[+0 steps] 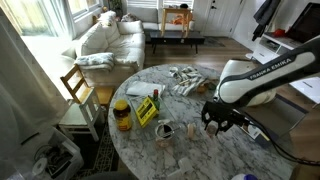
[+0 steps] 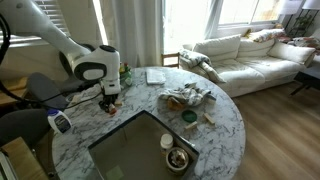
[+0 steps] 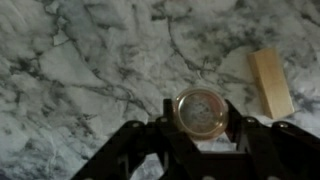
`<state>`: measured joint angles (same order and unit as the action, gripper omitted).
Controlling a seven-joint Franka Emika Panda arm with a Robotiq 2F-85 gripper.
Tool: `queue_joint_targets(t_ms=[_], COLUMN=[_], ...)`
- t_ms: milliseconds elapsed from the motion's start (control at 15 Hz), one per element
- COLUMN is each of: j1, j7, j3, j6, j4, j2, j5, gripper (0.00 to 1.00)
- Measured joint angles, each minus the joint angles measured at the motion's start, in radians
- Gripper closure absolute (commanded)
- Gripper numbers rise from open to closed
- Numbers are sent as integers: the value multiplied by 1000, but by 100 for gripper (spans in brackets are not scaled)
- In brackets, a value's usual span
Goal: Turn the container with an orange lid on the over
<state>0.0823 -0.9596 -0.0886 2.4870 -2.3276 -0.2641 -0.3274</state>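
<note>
Black fingers point(image 3: 148, 142) of our claw point(image 3: 200, 122) come in from the bottom edge of the wrist view and bracket the container point(image 3: 201, 113). Its clear round end point(image 3: 200, 106) faces up at us over the marble tabletop point(image 3: 80, 70). The fingers sit close against its sides and pinch it. We judge setting it down to be the step in hand. Next we need to open the fingers and let it go on the table, keeping clear of the wooden block point(image 3: 270, 82) nearby.
</note>
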Motion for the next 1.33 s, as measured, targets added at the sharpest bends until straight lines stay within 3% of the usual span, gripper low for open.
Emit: queue_joint_targets(t_ms=[200, 333, 400, 600, 733, 1000, 1333], j1=[53, 121, 152, 178, 176, 151, 53], j7=[-213, -373, -452, -614, -629, -611, -429], j3=[-21, -92, -128, -157, -143, -91, -24], j6=[151, 209, 214, 213, 212, 212, 213], j4=[-52, -78, -85, -92, -93, -95, -116], j2=[11, 10, 10, 9, 9, 14, 41], j5=[183, 340, 424, 597, 613, 599, 431], gripper=[76, 76, 33, 12, 0, 0, 0])
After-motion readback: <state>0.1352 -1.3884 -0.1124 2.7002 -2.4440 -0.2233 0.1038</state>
